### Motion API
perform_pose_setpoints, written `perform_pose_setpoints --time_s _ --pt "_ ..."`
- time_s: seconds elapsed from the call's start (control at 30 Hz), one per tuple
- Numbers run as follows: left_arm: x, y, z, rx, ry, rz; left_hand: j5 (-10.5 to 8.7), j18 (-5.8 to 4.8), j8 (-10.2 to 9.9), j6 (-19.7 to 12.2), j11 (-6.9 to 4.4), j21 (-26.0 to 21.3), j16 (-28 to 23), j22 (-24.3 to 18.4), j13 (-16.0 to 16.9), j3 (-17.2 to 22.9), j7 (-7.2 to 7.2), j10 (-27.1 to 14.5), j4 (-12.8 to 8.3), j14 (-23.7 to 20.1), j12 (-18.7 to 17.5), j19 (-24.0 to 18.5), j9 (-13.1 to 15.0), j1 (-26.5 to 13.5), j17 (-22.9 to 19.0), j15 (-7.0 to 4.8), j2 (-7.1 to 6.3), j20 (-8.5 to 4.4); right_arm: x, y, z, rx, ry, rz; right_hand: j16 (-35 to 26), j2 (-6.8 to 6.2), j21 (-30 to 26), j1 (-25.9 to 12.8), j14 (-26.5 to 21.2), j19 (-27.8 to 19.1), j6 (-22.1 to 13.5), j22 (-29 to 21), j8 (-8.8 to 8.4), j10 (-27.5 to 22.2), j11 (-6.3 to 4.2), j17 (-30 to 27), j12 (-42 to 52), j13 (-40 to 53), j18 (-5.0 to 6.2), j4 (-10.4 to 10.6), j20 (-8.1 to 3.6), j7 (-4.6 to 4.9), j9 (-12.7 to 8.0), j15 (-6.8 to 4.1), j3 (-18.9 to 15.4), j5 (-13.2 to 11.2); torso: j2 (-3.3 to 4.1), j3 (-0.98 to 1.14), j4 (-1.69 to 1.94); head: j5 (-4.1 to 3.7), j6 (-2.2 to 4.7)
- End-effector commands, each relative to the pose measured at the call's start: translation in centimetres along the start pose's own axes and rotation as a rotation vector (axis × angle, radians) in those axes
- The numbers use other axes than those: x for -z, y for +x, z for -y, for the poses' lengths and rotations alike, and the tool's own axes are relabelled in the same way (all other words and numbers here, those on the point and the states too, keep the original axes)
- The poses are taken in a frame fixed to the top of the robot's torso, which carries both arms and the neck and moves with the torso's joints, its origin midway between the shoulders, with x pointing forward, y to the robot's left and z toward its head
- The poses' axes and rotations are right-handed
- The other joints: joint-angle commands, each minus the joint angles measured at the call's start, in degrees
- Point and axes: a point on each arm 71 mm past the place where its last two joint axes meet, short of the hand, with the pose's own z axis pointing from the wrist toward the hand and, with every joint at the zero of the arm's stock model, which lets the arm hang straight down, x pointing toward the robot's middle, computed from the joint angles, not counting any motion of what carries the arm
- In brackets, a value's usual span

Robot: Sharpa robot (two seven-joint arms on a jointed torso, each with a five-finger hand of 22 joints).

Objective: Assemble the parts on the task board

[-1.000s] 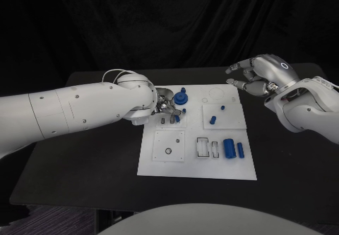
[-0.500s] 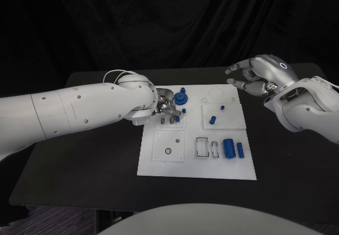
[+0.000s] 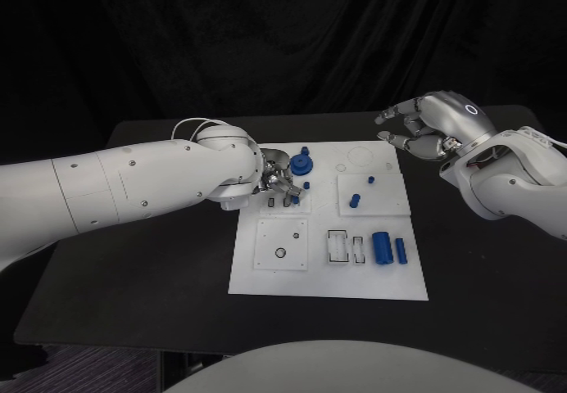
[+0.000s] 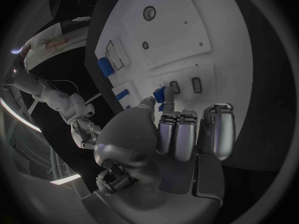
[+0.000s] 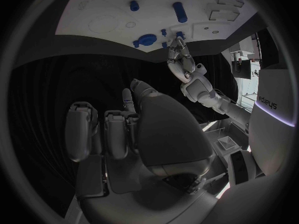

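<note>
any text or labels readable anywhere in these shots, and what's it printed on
"PSYS"-like dark letters, blurred and bent, on a white panel at the rim of the right wrist view: too unclear to read with certainty.
A ring-shaped mark, no letters, on the back of the right hand.
The task board carries outlines and round marks but no readable words or numbers.

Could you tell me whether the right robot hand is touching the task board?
Apart. The head view shows the right robot hand raised beyond the task board's far right corner.
</note>
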Motion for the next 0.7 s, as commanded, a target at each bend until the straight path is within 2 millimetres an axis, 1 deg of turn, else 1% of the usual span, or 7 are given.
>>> perform_pose_setpoints --time_s 0.03,0.33,0.4,0.43,0.5,0.57,0.7 --pt "-0.1 0.24 0.28 -0.006 0.02 -0.02 0.35 -0.19 -0.33 0.28 -0.38 -0.28 0.15 2.97 14.95 0.44 -0.05 6.05 -0.04 6.06 0.13 -0.3 0.09 0.37 15.07 -0.4 -0.23 -0.16 0.02 0.14 0.12 0.001 0.019 -0.008 -0.38 0.01 -0.29 0.72 5.38 1.61 0.33 11.54 -0.35 4.91 0.36 12.08 -0.28 13.92 -0.56 -0.36 0.38 -0.09 -0.09 0.39 0.03 0.33 -0.01 0.01 -0.02 0.03 -0.01" --pt "-0.27 0.47 0.21 -0.006 0.018 -0.028 0.31 -0.19 -0.4 0.31 -0.38 -0.29 0.15 2.97 14.95 0.56 -0.04 6.05 -0.09 6.06 0.13 -0.3 0.13 0.38 15.07 -0.4 -0.35 -0.16 0.0 0.18 0.17 0.001 0.023 -0.011 -0.42 0.0 -0.43 0.79 5.37 1.56 0.36 11.5 -0.38 4.86 0.38 12.03 -0.33 13.86 -0.53 -0.45 0.39 -0.08 -0.12 0.4 0.12 0.51 0.01 -0.04 0.0 -0.11 -0.01" --pt "-0.28 0.5 0.16 -0.005 0.018 -0.028 0.59 -0.17 -0.58 0.36 -0.39 -0.35 0.15 2.91 14.95 0.96 -0.06 6.05 -0.23 6.06 0.13 -0.37 0.22 0.5 15.07 -0.41 -0.44 -0.17 0.01 0.19 0.2 0.001 0.024 -0.012 -0.42 0.0 -0.43 0.79 5.37 1.56 0.36 11.5 -0.38 4.86 0.38 12.03 -0.33 13.86 -0.53 -0.45 0.39 -0.08 -0.12 0.4 0.12 0.51 0.02 -0.04 0.04 -0.16 -0.01" --pt "-0.29 0.51 0.14 -0.005 0.018 -0.028 1.48 -0.17 -0.86 0.42 -0.39 -0.39 0.15 2.95 14.95 1.61 -0.06 6.05 -0.41 6.06 0.13 -0.36 0.35 0.63 15.07 -0.43 -0.65 -0.18 0.01 0.19 0.21 0.002 0.025 -0.012 -0.42 0.0 -0.43 0.79 5.37 1.56 0.36 11.5 -0.38 4.86 0.38 12.03 -0.33 13.86 -0.53 -0.45 0.39 -0.08 -0.12 0.4 0.12 0.51 0.01 -0.05 0.03 -0.16 -0.01" --pt "-0.29 0.52 0.09 -0.004 0.018 -0.029 2.04 -0.16 -1.08 0.47 -0.39 -0.43 0.15 2.94 14.95 2.09 -0.05 6.05 -0.48 6.06 0.13 -0.38 0.46 0.63 15.07 -0.42 -0.9 -0.19 0.02 0.19 0.24 0.002 0.026 -0.013 -0.42 0.0 -0.43 0.79 5.37 1.56 0.36 11.5 -0.38 4.86 0.38 12.03 -0.33 13.86 -0.53 -0.45 0.39 -0.08 -0.12 0.4 0.12 0.51 0.01 -0.05 0.03 -0.13 -0.01" --pt "-0.29 0.53 0.04 -0.003 0.018 -0.028 4.34 -0.15 -1.7 0.6 -0.38 -0.54 0.15 2.97 14.95 3.79 -0.04 6.05 -0.76 6.06 0.13 -0.42 0.8 0.74 15.07 -0.43 -1.63 -0.2 0.02 0.2 0.26 0.002 0.027 -0.014 -0.54 0.02 -0.5 0.87 5.34 1.53 0.4 11.48 -0.41 4.81 0.4 11.92 -0.37 13.81 -0.51 -0.54 0.39 -0.07 -0.15 0.41 0.22 0.67 0.01 -0.06 0.03 -0.12 -0.01" --pt "-0.27 0.55 -0.08 -0.002 0.016 -0.028 6.07 -0.13 -2.36 0.74 -0.39 -0.67 0.15 2.99 14.95 6.12 -0.03 6.05 -1.25 6.06 0.13 -0.47 1.27 0.9 15.07 -0.44 -2.69 -0.21 0.02 0.23 0.29 0.003 0.029 -0.016 -0.54 0.02 -0.5 0.87 5.34 1.53 0.4 11.48 -0.41 4.81 0.4 11.92 -0.37 13.81 -0.51 -0.54 0.39 -0.07 -0.15 0.41 0.22 0.67 0.01 -0.07 0.0 -0.07 -0.01"
